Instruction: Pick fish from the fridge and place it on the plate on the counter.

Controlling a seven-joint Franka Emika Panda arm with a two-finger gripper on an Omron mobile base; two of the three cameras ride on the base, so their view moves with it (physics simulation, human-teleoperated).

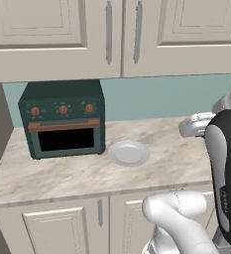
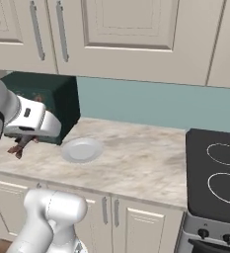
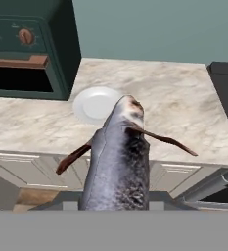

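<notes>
The end effector (image 2: 23, 141) sits at the left edge of the right base view, below the white wrist link, and is clamped on the fish (image 3: 118, 162). In the hand view the fish fills the lower centre, its grey body running up the frame away from the camera, with thin brown fins spreading to either side. In the right base view only its reddish-brown end pokes out under the wrist, hanging above the near left part of the worktop (image 2: 136, 153).

The plate (image 3: 95, 104) lies just beyond the far end of the fish in the hand view, slightly to upper left. So the fish's long axis points almost straight at it, and the carry ahead looks like a short forward reach with a small leftward trim, then a descent.

In the left base view the plate (image 1: 128, 152) rests at mid-frame, just beside the lower right corner of the dark green toaster oven (image 1: 62, 119). That oven is the nearest obstacle. Right of the plate the marble surface is open as far as the black stove top (image 2: 216, 170) at the right of the right base view. The upper cabinets (image 1: 112, 34) hang well above.
</notes>
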